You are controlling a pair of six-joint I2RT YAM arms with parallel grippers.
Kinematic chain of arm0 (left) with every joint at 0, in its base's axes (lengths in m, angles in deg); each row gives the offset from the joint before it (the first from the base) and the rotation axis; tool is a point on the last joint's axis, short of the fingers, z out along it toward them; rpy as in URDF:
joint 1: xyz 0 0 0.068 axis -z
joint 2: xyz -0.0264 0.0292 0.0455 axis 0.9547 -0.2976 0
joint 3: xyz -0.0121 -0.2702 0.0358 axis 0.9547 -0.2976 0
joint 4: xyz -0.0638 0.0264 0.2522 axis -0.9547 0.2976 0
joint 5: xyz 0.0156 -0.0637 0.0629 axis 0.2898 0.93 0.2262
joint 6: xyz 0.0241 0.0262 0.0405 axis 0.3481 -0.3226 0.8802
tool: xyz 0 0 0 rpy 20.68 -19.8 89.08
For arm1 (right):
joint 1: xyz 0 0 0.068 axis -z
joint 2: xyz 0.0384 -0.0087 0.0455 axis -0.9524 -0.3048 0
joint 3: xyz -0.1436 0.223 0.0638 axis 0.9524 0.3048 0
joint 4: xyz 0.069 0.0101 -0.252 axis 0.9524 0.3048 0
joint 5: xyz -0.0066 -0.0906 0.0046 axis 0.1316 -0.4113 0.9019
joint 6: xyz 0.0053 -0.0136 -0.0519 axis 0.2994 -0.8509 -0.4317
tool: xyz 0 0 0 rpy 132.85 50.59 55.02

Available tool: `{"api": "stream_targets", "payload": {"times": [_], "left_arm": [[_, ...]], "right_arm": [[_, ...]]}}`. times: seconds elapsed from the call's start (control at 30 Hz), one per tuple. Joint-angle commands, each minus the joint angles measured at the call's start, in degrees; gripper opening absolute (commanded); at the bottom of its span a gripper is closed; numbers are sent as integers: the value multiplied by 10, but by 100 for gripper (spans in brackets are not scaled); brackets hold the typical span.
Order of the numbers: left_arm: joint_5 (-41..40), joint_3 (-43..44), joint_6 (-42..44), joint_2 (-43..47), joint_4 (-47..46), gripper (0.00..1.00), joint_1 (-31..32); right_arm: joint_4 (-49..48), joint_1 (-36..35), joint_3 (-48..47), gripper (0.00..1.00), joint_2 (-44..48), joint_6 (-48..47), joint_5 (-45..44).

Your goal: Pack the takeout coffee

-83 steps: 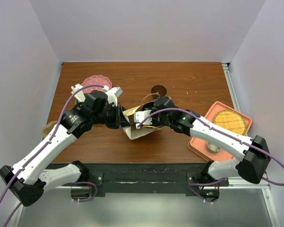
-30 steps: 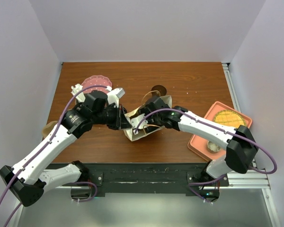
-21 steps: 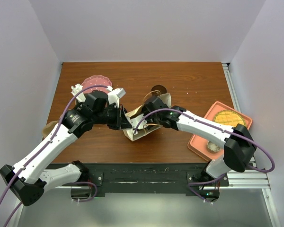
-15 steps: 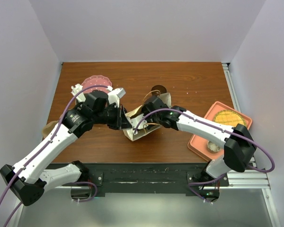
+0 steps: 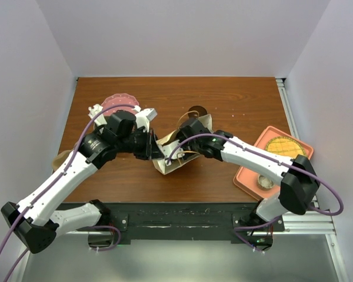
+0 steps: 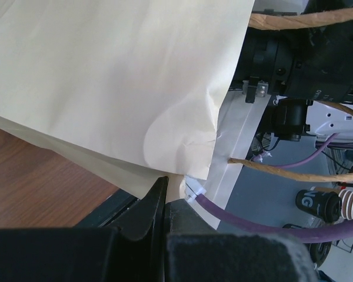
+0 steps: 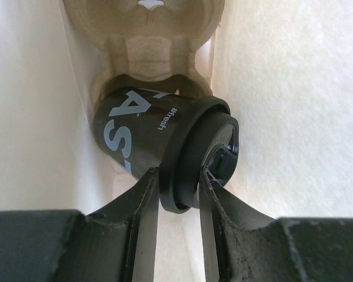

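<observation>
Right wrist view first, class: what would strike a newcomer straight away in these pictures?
A dark coffee cup lies tilted inside the paper bag, the right gripper clamped on its black lid. Seen from above, the bag sits in the middle of the table, the left gripper pinching its edge.

Held left arm angled up from 7 o'clock base, wrist bent toward 3 o'clock, left jaws pressed fully together. Held right arm stretched from 4 o'clock toward 10, right jaws clamped on lid rim of takeout coffee.
</observation>
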Motion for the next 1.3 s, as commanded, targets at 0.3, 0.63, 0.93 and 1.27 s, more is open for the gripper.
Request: {"api": "stream_targets", "payload": {"times": [0.3,0.63,0.93,1.27], "left_arm": [[-20,50,16,-27,23,0,-5],[-28,104,19,-67,60,0,-7],[-27,203,20,-131,128,0,-11],[-18,248,30,-171,156,0,-16]], "right_arm": [[35,-5,-46,0,75,51,15],[95,-22,-97,0,123,92,34],[129,-62,-147,0,191,153,-3],[153,-71,-216,0,207,141,-74]]}}
